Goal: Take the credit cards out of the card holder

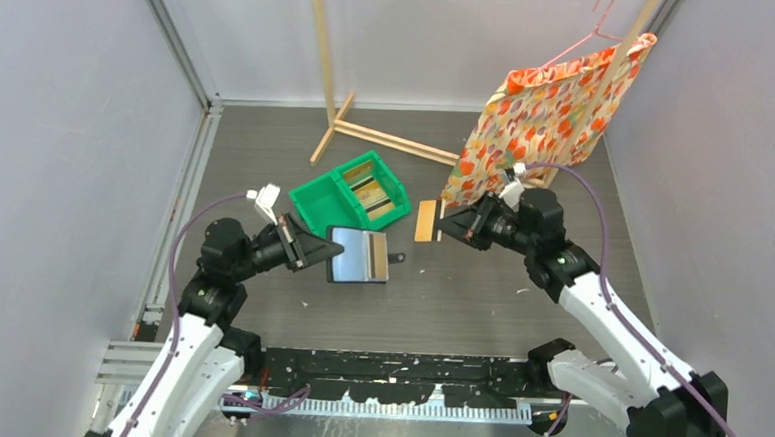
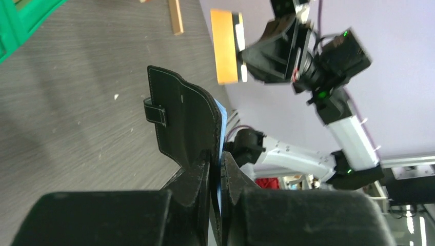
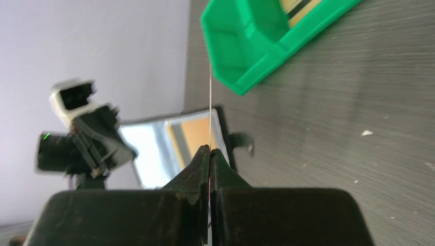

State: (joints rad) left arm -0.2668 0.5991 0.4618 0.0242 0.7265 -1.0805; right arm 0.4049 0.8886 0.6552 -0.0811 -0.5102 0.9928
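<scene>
Orange card (image 1: 425,221) sits clamped in the right claw (image 1: 445,224), pinched by its right-hand edge and clear of the holder (image 1: 357,255), with a gap between the two. It hangs above the table (image 1: 479,303). The left claw (image 1: 320,249) is clenched on the holder's near-left edge, keeping it spread open and off the table. The green bin (image 1: 337,194) lies just left of the card and a little farther from the bases, and though the left arm is the nearer one, a short leftward carry would probably drop the card in. The card's long axis runs away from the bases in the top view, and it shows edge-on as a thin line in the right wrist view. A tan card (image 1: 377,257) shows at the holder's right side. How many more are tucked in the pockets can't be told. The bin's contents are only partly visible, striped tan shapes. The left fingertips are in view, gripping the holder.
</scene>
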